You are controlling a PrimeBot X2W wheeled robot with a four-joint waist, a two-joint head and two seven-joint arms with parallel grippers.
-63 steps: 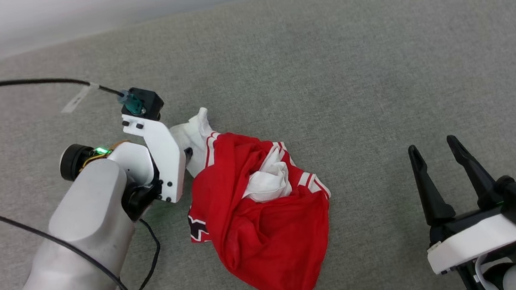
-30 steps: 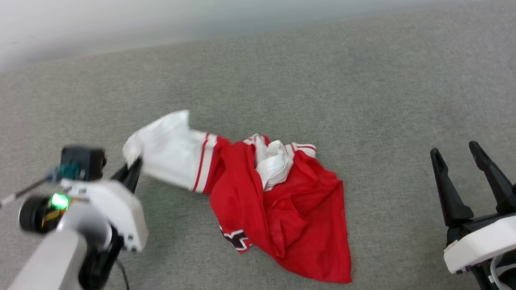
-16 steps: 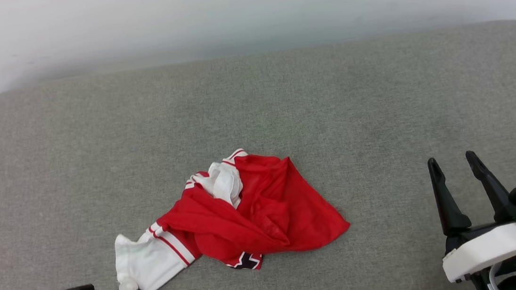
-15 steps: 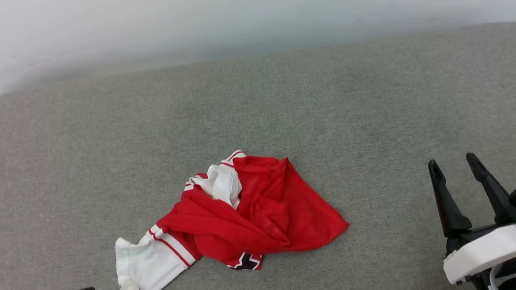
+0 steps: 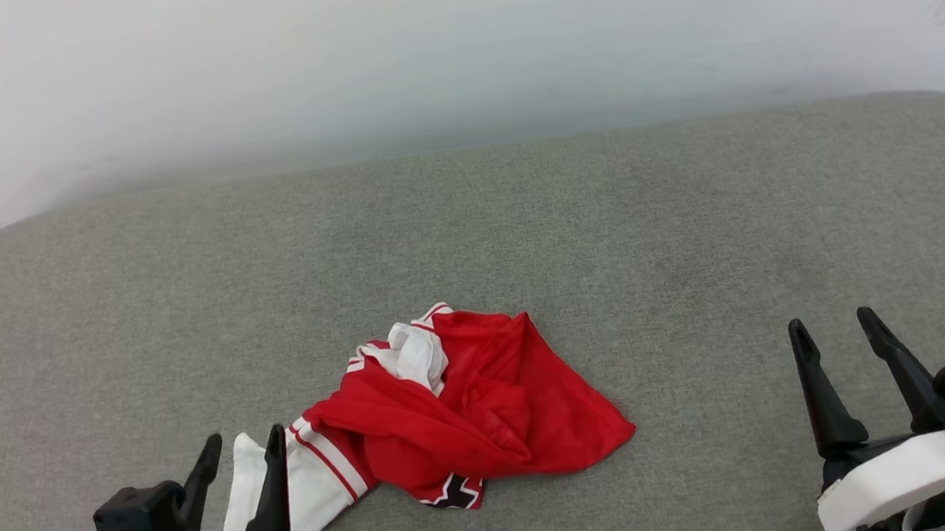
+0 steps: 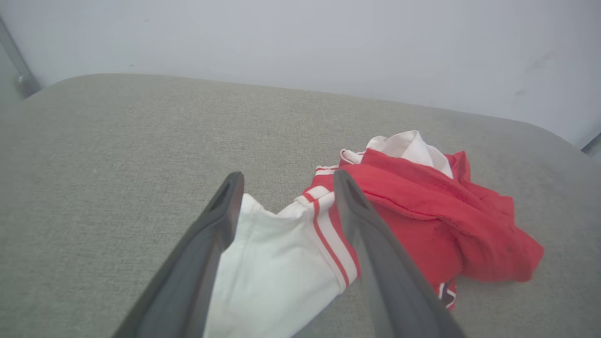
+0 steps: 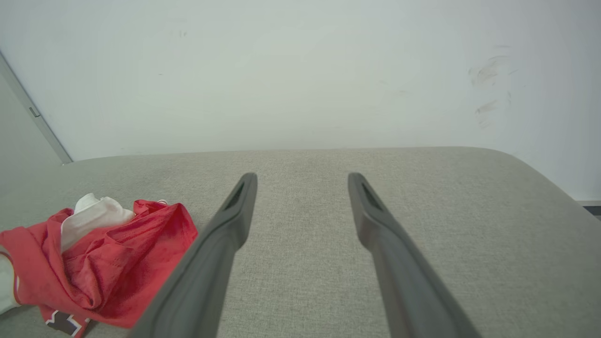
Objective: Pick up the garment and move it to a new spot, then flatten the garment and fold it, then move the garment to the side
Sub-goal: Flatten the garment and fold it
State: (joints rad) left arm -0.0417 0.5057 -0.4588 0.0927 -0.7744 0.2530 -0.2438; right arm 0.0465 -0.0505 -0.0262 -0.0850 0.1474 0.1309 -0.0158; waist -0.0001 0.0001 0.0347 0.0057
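1. Note left gripper (image 5: 244, 437) spread wide raised clear of white sleeve (image 5: 320, 480), gripping nothing; right gripper (image 5: 831, 322) agape, empty, at 4 o'clock of garment (image 5: 469, 405).
2. Find garment crumpled on cushion (image 5: 695, 235) centre, sleeve trailing toward 8 o'clock.
3. Expect light, limp, slippery fabric; pinch shoulder seams or hem.

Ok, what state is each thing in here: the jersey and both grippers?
red jersey: crumpled heap, unfolded, lying on the grey cushion
left gripper: open, empty, raised clear of the white sleeve
right gripper: open, empty, apart from the jersey
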